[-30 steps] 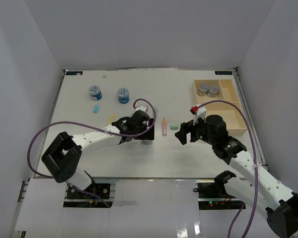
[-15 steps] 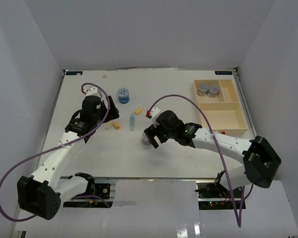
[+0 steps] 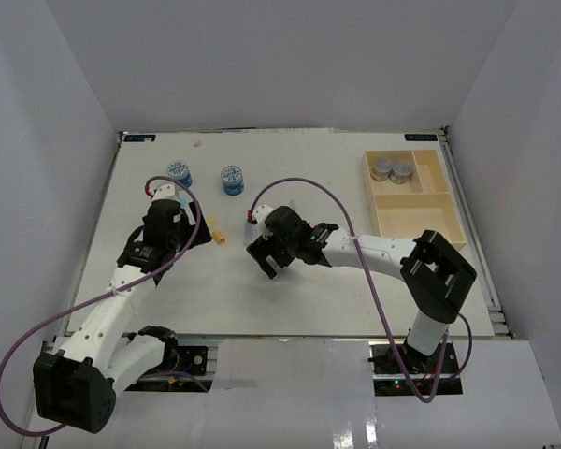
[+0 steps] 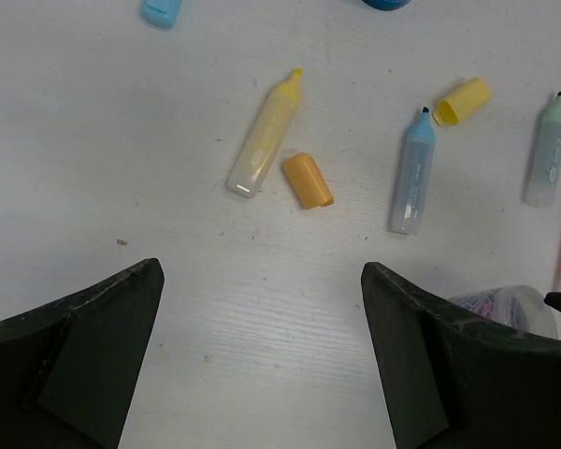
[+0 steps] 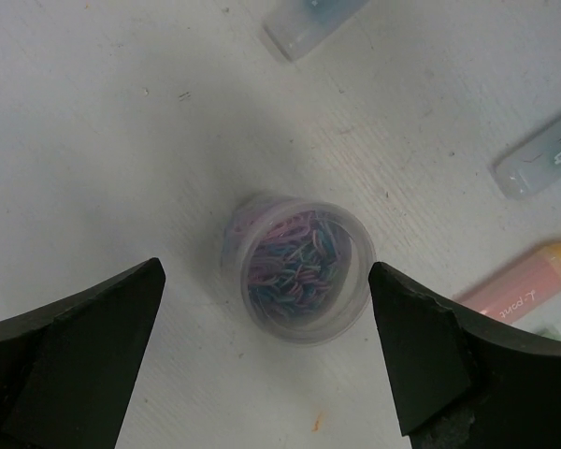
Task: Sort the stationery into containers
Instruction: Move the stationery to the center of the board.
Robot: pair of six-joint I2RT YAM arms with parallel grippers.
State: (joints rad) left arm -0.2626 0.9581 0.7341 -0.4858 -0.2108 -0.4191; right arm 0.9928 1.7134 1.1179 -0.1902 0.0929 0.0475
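In the right wrist view a clear round tub of coloured paper clips [image 5: 299, 268] stands upright on the table between the fingers of my open right gripper [image 5: 265, 309], untouched; pale markers lie beyond it. My right gripper [image 3: 266, 260] is at mid-table. My left gripper [image 3: 191, 234] is open and empty over bare table [image 4: 262, 374]. Ahead of it lie a yellow marker [image 4: 265, 147], an orange cap [image 4: 308, 181], a blue marker [image 4: 411, 171], a yellow cap [image 4: 464, 100] and a green marker [image 4: 548, 152]. The wooden tray [image 3: 421, 223] holds two grey rolls [image 3: 392, 170] in a back compartment.
Two blue-and-white rolls [image 3: 179, 172] [image 3: 231, 179] stand at the back left. A blue block [image 4: 161, 11] lies at the top of the left wrist view. A pink marker [image 5: 519, 285] lies right of the tub. White walls enclose the table.
The left arm has pulled back from mid-table to the left. The right arm has swung from near the tray across to mid-table and now straddles the clear tub.
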